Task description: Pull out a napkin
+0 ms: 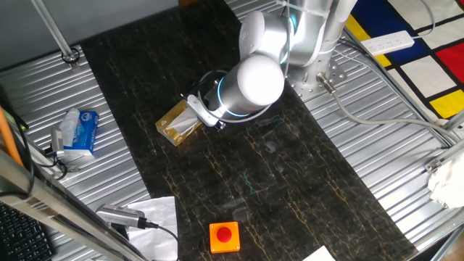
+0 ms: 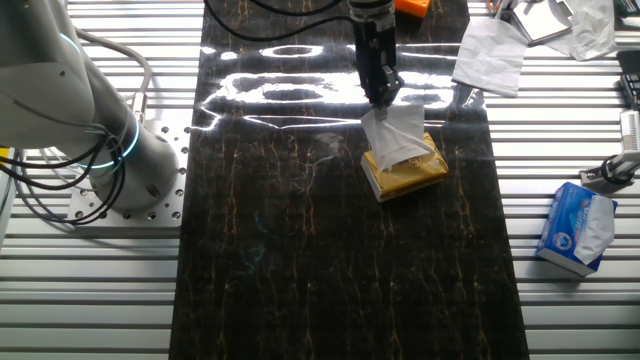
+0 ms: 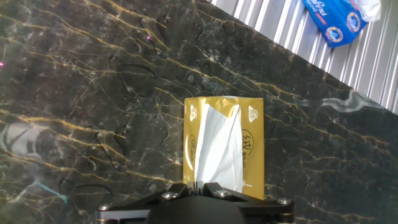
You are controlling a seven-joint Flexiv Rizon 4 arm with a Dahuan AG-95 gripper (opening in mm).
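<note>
The gold-brown tissue box [image 2: 405, 170] lies on the dark marble mat; it also shows in both fixed views [image 1: 176, 123] and in the hand view [image 3: 252, 146]. A white napkin [image 2: 393, 130] rises from the box slot up to my gripper [image 2: 381, 98], which is shut on its top end above the box. In the hand view the napkin [image 3: 214, 143] stretches from the slot to my closed fingers [image 3: 200, 185]. In one fixed view the arm hides most of the gripper [image 1: 205, 112].
A blue-and-white tissue packet [image 2: 575, 228] lies on the metal table to the side [image 1: 78, 132]. A white wrinkled cloth [image 2: 492, 52] lies at the mat's edge. An orange box with a red button [image 1: 224, 237] sits on the mat.
</note>
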